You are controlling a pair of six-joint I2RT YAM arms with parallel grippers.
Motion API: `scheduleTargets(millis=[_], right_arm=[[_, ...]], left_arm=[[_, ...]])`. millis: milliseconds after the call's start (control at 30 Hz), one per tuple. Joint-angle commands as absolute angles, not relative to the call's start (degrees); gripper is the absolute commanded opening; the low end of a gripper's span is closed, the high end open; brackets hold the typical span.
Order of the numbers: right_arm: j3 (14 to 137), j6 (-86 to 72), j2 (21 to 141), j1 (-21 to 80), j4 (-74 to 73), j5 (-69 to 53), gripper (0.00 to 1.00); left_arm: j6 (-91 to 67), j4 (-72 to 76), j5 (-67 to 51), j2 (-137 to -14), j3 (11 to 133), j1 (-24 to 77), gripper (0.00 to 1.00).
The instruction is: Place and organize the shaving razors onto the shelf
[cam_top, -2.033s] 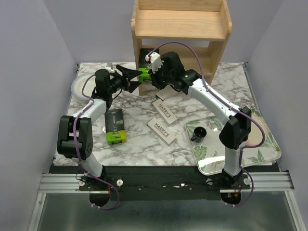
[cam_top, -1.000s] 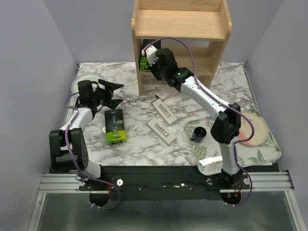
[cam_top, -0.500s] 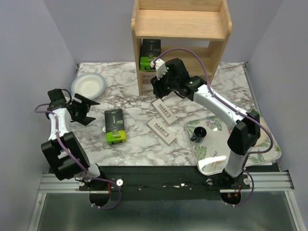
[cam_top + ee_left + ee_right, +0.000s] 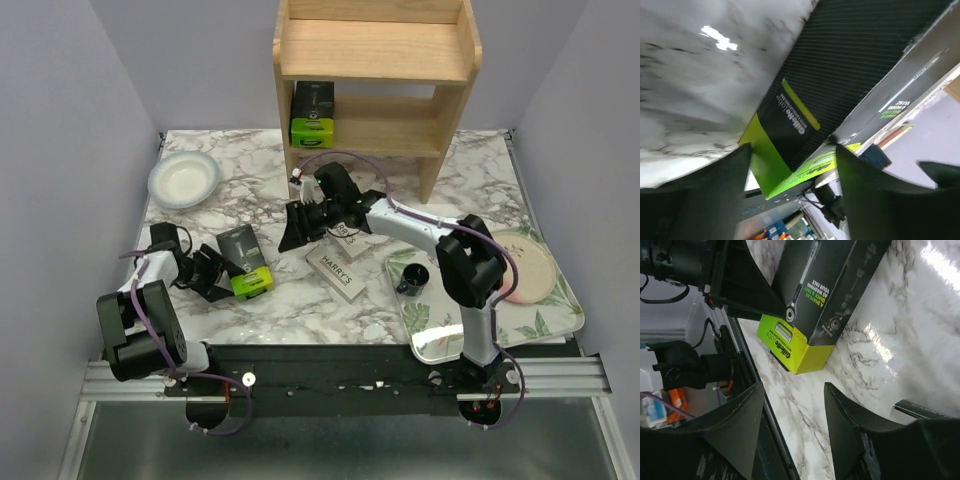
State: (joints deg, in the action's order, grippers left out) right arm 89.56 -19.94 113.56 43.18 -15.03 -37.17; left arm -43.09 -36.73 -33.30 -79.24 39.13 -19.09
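Note:
The wooden shelf (image 4: 375,50) stands at the back. One black pack with a lime-green end (image 4: 312,113) stands on its lower tier. The second black-and-green pack (image 4: 245,262) lies on the marble; it also shows in the left wrist view (image 4: 840,65) and the right wrist view (image 4: 825,285). My left gripper (image 4: 205,272) (image 4: 792,150) is open, its fingers either side of that pack's green end. My right gripper (image 4: 288,230) (image 4: 794,387) is open and empty, low over the marble, facing that pack. Two HARRY'S boxes (image 4: 335,272) (image 4: 347,232) lie by the right arm, which partly covers one. The third is hidden.
A white bowl (image 4: 184,178) sits at the back left. A leaf-patterned tray (image 4: 440,345) at the right front holds a black cup (image 4: 412,277) and a pink plate (image 4: 527,265). Grey walls close in on both sides.
My right gripper left a black-and-green pack on the shelf's lower tier and came down to the table, pointing left. My left arm swung forward to the other pack, which now lies tilted.

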Motion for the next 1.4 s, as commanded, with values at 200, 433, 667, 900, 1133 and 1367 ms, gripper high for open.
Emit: scheduleTargets(millis=[200,433,667,900,1133,1367], right_arm=[[82.36,-36.91,119.7,43.15,-1.32,-49.82,0.69],[83.93,-38.94,123.39,44.12,0.09,-48.88,0.76],[88.15,-38.15,127.26,46.67,-6.5,-44.74,0.76],[90.62,-40.07,130.95,48.25,-4.83,-44.12,0.79],[89.39,-40.52,129.64,48.17,-8.44,-40.96,0.77],[89.11,-42.1,130.69,48.16,-4.4,-44.03,0.5]], left_arm=[[-43.86,-27.07,-31.99,-81.74,35.16,-16.87,0.33],[-40.43,-31.99,-26.99,-77.8,31.3,-19.16,0.18],[-39.55,-37.34,-21.64,-75.76,31.46,-20.74,0.0],[-39.73,-37.36,-21.79,-76.46,31.11,-21.27,0.0],[-39.99,-36.83,-21.53,-76.73,30.85,-21.36,0.0],[-40.17,-36.04,-22.41,-76.55,30.32,-21.36,0.0]])
